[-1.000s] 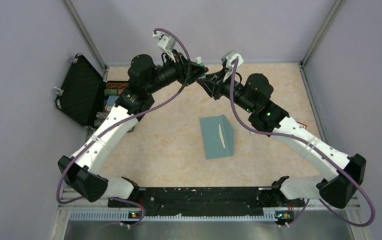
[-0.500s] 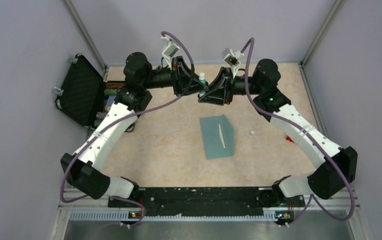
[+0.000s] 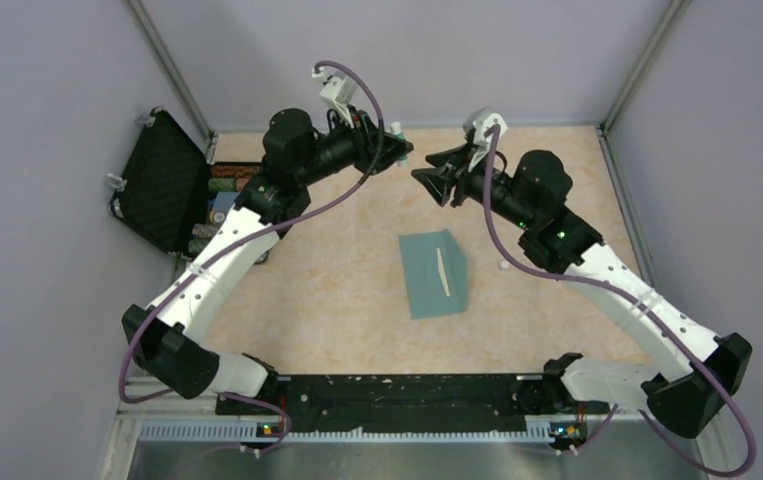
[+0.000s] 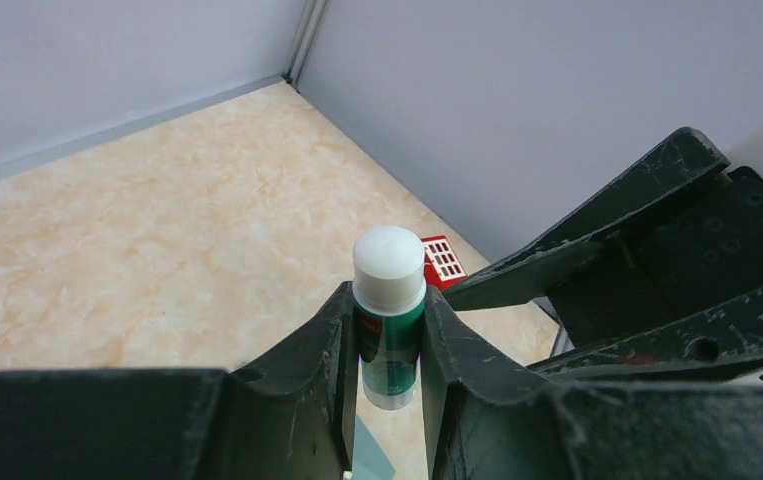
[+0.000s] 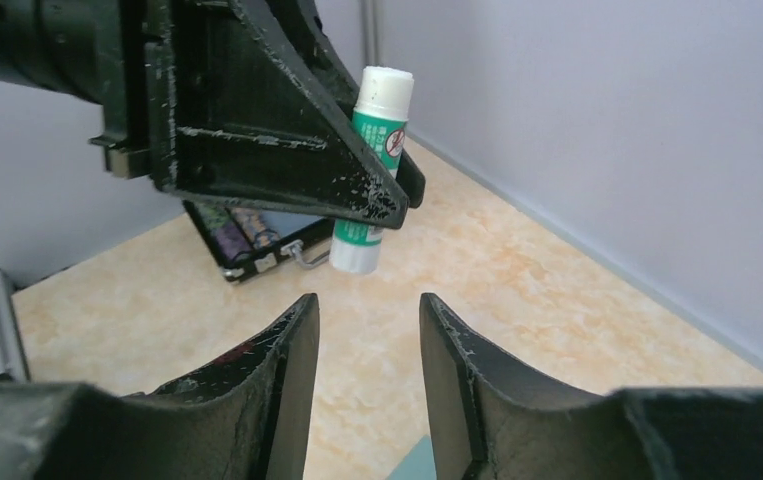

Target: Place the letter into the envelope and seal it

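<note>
I see left claw clamped on glue stick, high over far counter. Right claw part-open, empty, facing it. Flat below, nearer side: envelope, long axis near-far; right claw nearer.

The left arm and right arm wear white link shells between black joint housings. A purple cable loops along each. Black wedge-shaped pincer fingers show pale scuffs.
</note>
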